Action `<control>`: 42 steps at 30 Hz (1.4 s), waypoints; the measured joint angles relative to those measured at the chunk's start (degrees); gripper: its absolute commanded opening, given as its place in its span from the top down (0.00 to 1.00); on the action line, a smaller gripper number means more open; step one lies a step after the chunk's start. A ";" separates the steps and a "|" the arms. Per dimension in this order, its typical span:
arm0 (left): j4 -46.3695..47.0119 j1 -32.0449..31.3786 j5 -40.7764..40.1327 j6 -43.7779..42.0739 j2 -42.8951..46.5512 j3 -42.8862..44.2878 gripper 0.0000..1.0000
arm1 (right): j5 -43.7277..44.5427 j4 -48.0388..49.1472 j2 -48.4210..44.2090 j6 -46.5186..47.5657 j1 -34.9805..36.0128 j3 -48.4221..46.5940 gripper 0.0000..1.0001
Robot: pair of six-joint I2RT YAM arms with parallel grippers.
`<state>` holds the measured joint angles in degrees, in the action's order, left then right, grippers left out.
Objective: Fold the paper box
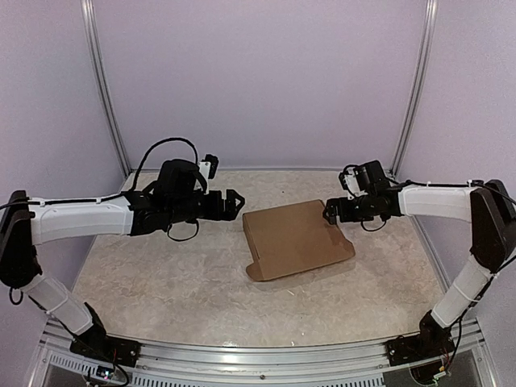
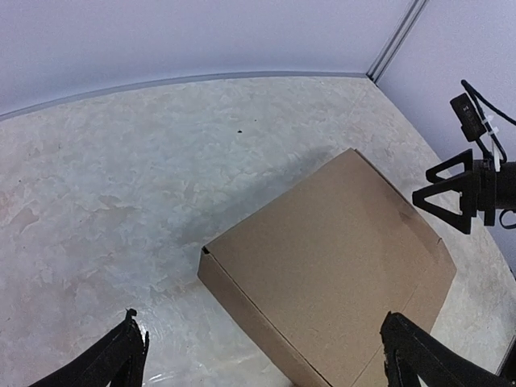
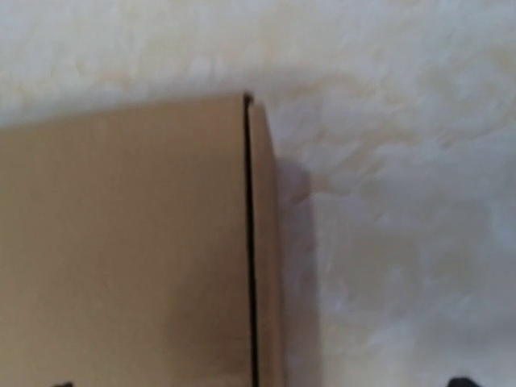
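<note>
The paper box (image 1: 297,238) is a closed, shallow brown cardboard mailer lying flat on the table, slightly skewed. It also shows in the left wrist view (image 2: 339,258) and in the right wrist view (image 3: 121,242), where a dark seam runs beside its side wall. My left gripper (image 1: 239,202) is open and empty, hovering just left of the box's far left corner; its fingertips (image 2: 129,355) frame that corner. My right gripper (image 1: 326,213) is open and empty at the box's far right corner, also seen in the left wrist view (image 2: 423,187).
The marbled beige tabletop (image 1: 161,274) is bounded by lavender walls with metal corner rails (image 1: 105,97). A metal rail (image 1: 258,355) runs along the near edge between the arm bases.
</note>
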<state>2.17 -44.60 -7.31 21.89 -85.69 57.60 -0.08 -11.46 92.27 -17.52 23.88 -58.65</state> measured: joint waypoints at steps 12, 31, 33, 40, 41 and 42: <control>-2.69 2.75 3.48 7.34 -6.43 2.03 0.01 | -10.51 -2.23 7.41 0.72 -6.51 -4.63 0.28; -0.85 5.16 13.35 12.52 -11.67 2.01 0.01 | -20.46 -2.60 9.75 0.94 -7.26 -4.63 0.76; -0.83 5.16 13.75 12.63 -11.85 1.95 0.01 | -20.98 -2.45 9.75 0.70 -7.26 -4.63 0.81; -0.07 5.16 14.67 12.85 -11.87 1.46 0.01 | -21.90 -2.25 9.75 -0.13 -7.23 -4.63 0.90; -0.02 5.16 14.71 12.87 -11.87 1.36 0.01 | -21.97 -2.16 9.75 -0.20 -7.17 -4.61 0.90; 0.02 5.16 14.75 12.90 -11.87 1.22 0.01 | -22.01 -2.08 9.75 -0.33 -7.13 -4.61 0.91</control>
<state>2.20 -39.44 7.44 34.79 -97.56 58.83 -22.09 -13.54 102.02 -17.85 16.75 -63.26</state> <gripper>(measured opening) 0.988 0.109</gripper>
